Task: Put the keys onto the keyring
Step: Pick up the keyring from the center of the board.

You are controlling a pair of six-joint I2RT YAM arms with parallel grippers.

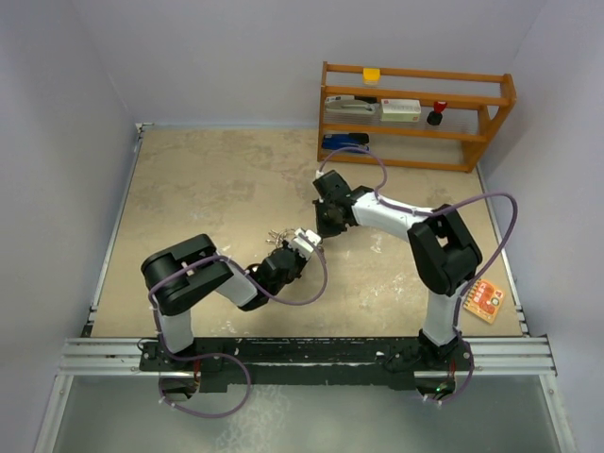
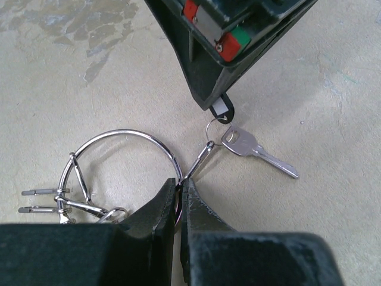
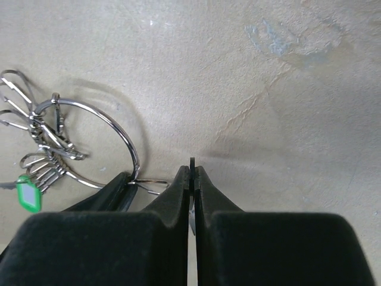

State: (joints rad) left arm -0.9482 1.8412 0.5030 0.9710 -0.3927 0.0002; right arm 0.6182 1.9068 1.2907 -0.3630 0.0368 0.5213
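The left fingers (image 2: 158,208) are pressed together on the wire of the keyring (image 2: 128,132), pinching it at the part of its rim that faces the right arm. The ring lies flat on the surface (image 1: 208,189), about midway between the left and right edges and a little nearer the near edge than the far one. Several slim silver clips hang from the side of the ring away from the pinch, and the right wrist view shows a green tag there.

The right fingers (image 3: 178,190) are also closed, with only a hairline gap between them. In the left wrist view their tips come down from above and pinch a black tag (image 2: 220,111). Below the tag hangs a small split ring (image 2: 206,126), which carries a single silver key (image 2: 257,152) lying on the surface just beside the keyring. A slim clip (image 2: 199,159) runs from that small ring to the keyring's wire, right beside the left fingertips. Whether the clip is hooked over the wire or only touching it I cannot tell.
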